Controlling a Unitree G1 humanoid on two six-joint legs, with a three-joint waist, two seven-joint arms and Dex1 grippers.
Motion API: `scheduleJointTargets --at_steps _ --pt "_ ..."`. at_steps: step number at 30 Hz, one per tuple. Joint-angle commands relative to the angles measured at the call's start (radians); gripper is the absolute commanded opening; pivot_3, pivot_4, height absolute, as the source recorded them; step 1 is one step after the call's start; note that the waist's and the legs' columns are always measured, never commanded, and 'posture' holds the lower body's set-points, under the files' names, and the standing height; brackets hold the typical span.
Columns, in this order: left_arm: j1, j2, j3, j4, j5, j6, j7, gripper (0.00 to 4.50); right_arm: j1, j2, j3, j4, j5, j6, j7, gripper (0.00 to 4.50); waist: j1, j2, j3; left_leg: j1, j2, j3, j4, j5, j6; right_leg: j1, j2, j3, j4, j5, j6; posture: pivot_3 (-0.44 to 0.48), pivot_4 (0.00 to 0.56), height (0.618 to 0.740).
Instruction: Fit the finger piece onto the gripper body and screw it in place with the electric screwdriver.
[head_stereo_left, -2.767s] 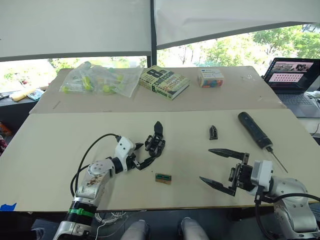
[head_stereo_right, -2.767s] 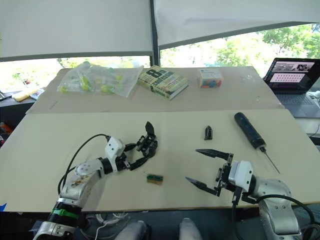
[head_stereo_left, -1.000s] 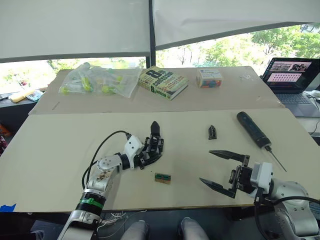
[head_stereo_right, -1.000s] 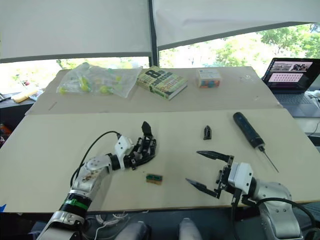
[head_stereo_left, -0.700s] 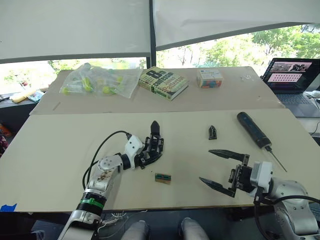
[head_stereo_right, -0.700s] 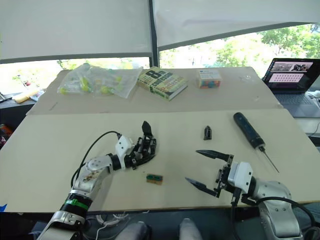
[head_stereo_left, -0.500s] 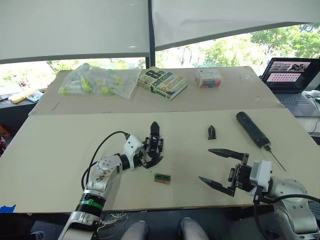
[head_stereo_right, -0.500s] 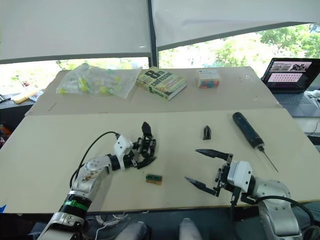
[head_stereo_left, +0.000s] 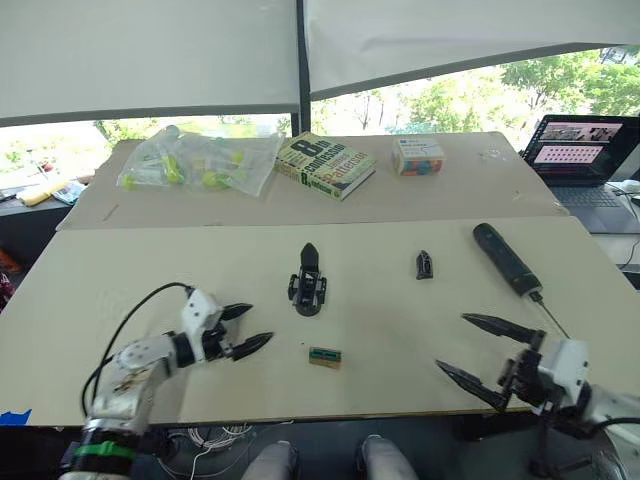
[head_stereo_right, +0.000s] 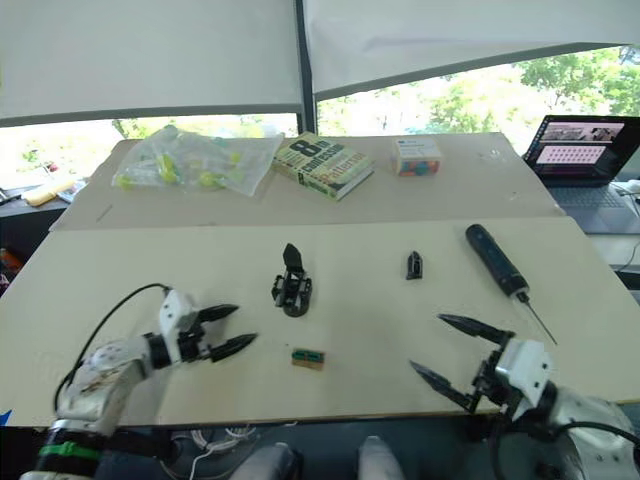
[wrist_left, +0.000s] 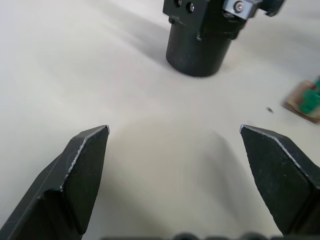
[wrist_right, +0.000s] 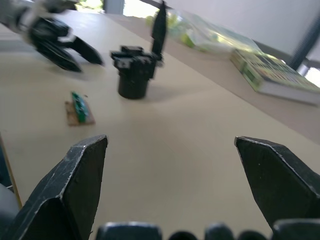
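Observation:
The gripper body stands upright on its round base mid-table, its pointed black finger up. The finger piece lies to its right, and the electric screwdriver lies further right with its bit toward the near edge. My left gripper is open and empty, near-left of the gripper body and apart from it. In the left wrist view the gripper body's base sits beyond the spread fingers. My right gripper is open and empty near the front edge, below the screwdriver.
A small green circuit board lies on the table just in front of the gripper body. At the back are a bag of yellow-green items, a book and a small box. A laptop stands far right.
My left gripper has let go of the gripper body and drawn back to the near left. The body now stands alone, upright. My right gripper has drawn back toward the near edge and to the right.

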Motion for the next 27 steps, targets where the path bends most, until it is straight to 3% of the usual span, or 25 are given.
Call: scheduleJointTargets --at_steps 1,5,9,16,20,27 --pt "0.027 0.065 0.09 -0.132 -0.177 0.067 -0.13 4.44 0.052 0.051 -0.039 -0.035 -0.025 -0.009 -0.081 4.5 0.0 0.0 0.0 -0.001 0.001 0.0 0.0 0.0 0.0 0.0 0.0 0.0 -0.001 0.0 0.0 0.0 0.15 0.74" --pt "0.014 0.157 0.144 -0.173 -0.237 0.119 -0.186 4.44 0.026 0.079 -0.015 -0.07 -0.104 0.046 -0.199 4.5 -0.003 0.001 0.0 -0.001 0.002 0.0 0.0 0.0 0.0 -0.001 0.0 0.0 -0.001 0.0 -0.001 0.0 0.15 0.74" --pt "-0.039 0.192 0.153 -0.172 -0.255 0.143 -0.189 4.44 -0.041 0.067 0.005 -0.136 -0.118 0.247 -0.33 4.5 -0.004 0.002 0.0 0.0 0.002 0.002 0.0 0.0 0.0 -0.001 0.001 0.001 0.0 -0.001 -0.001 0.0 0.15 0.74" --pt "-0.109 0.171 0.116 -0.274 -0.294 0.224 -0.138 4.44 -0.419 -0.076 0.034 -0.246 0.16 0.983 -0.559 4.5 -0.003 0.001 0.001 -0.002 0.001 0.002 0.0 0.0 0.0 -0.003 0.001 0.001 -0.001 0.001 -0.003 0.0 0.15 0.74" --pt "-0.118 0.152 0.109 -0.291 -0.28 0.216 -0.108 4.44 -0.742 -0.155 0.141 -0.119 0.17 1.43 -0.674 4.5 -0.003 0.0 0.001 -0.004 0.001 0.002 0.0 0.0 0.0 -0.004 0.001 0.0 -0.001 0.003 -0.007 0.0 0.15 0.74" --pt "-0.105 0.131 0.101 -0.33 -0.276 0.213 -0.07 4.44 -1.147 -0.072 0.227 0.251 0.084 1.748 -0.738 4.5 -0.005 0.0 0.002 -0.006 0.001 0.002 0.0 0.0 0.001 -0.004 0.001 -0.001 -0.006 0.005 -0.009 0.0 0.15 0.74"
